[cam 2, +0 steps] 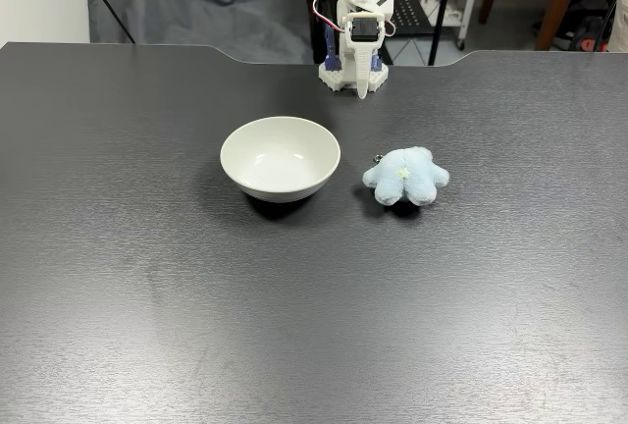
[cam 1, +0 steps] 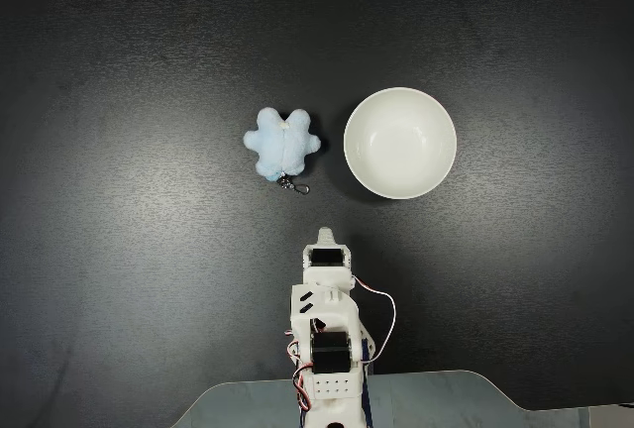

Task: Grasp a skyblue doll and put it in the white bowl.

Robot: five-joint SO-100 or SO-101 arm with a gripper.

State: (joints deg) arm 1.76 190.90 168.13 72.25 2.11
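Plainly, each item as it stood:

Skyblue doll: the skyblue doll (cam 1: 282, 144) (cam 2: 406, 176) lay flat on the dark worktop (cam 1: 129, 250) (cam 2: 147, 306), untouched and outside the bowl; its small metal clasp (cam 1: 293, 186) (cam 2: 378, 158) pointed toward the arm's side.

White bowl: the white bowl (cam 1: 400, 143) (cam 2: 280, 157) stood upright and held nothing. It sat just beside the doll with a narrow gap between them, to the doll's right in a fixed view from above and to its left in a fixed view from the front.

Arm: the white arm (cam 1: 323, 339) (cam 2: 358, 12) sat folded back over its base at the worktop's edge, well apart from both doll and bowl, with red and white wires looping at its side.

Fingers: the fingers (cam 1: 326, 237) (cam 2: 363, 88) pointed down close to the worktop near the base and held nothing. They looked pressed together into one narrow tip, though they were small in both fixed views.

Surroundings: a grey cloth (cam 2: 196, 7) and stand legs showed behind the worktop in the front fixed view.
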